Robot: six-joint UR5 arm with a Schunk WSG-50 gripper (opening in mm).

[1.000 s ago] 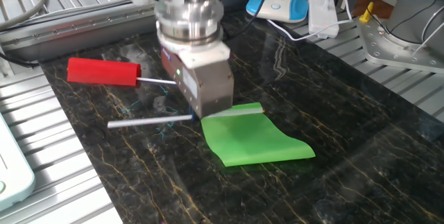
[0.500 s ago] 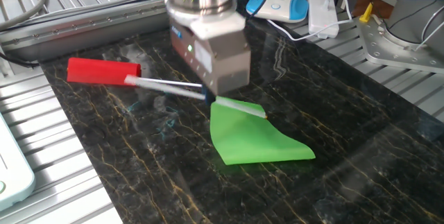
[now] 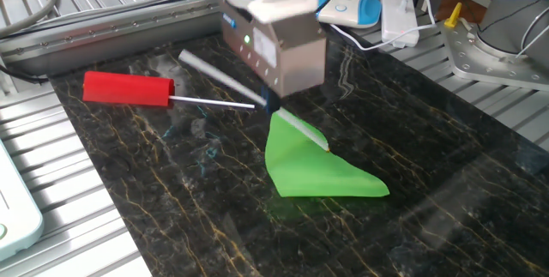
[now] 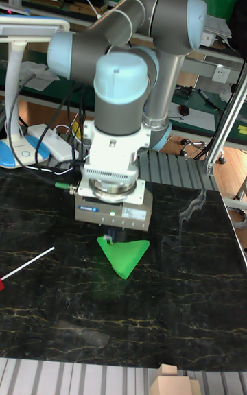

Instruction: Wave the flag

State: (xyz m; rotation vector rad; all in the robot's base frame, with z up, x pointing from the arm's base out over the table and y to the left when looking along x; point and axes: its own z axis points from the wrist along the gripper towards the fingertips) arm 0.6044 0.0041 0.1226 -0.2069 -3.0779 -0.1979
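The flag [image 3: 317, 170] is a bright green cloth on a thin white stick [image 3: 210, 69], seen as a green triangle [image 4: 123, 252] in the tall fixed view. My gripper [image 3: 273, 104] is shut on the stick just above the cloth. The stick is raised and tilted, its free end pointing up to the left. The cloth hangs down with its lower edge draped on the dark marble table [image 3: 412, 148]. The fingertips are mostly hidden under the gripper body [image 4: 113, 213].
A red rolled flag [image 3: 129, 88] on a white stick [image 3: 214, 102] lies on the table to the left of my gripper. Metal slatted racks [image 3: 60, 183] border the left side. A blue and white lamp base [image 3: 343, 7] and cables sit at the back.
My gripper has risen and moved back to the right with the flag. The stick has swung from lying flat to tilting upward, and the green cloth has partly lifted off the table.
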